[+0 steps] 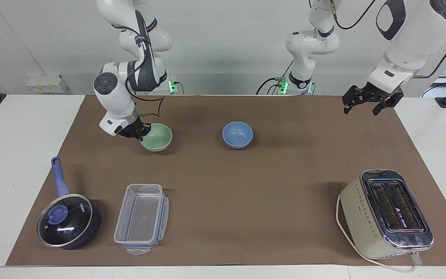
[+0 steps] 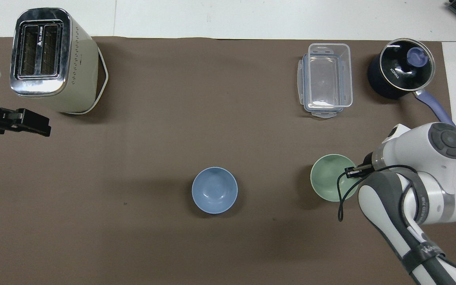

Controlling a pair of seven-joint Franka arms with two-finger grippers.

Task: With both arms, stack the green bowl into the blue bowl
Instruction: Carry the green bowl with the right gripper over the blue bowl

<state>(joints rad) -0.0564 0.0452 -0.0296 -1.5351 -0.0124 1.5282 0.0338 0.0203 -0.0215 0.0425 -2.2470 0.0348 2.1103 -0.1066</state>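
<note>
The pale green bowl (image 1: pixel 157 137) hangs a little above the brown mat, toward the right arm's end; it also shows in the overhead view (image 2: pixel 329 177). My right gripper (image 1: pixel 139 133) is shut on the bowl's rim on the side away from the blue bowl; in the overhead view the gripper (image 2: pixel 353 171) is at that same rim. The blue bowl (image 1: pixel 237 134) sits upright and empty near the mat's middle, also in the overhead view (image 2: pixel 214 190). My left gripper (image 1: pixel 361 109) is open and empty, waiting in the air over the mat's edge at the left arm's end.
A cream toaster (image 1: pixel 386 214) stands farther from the robots at the left arm's end. A clear lidded container (image 1: pixel 141 217) and a dark pot with a blue-knobbed glass lid (image 1: pixel 68 221) lie farther from the robots than the green bowl.
</note>
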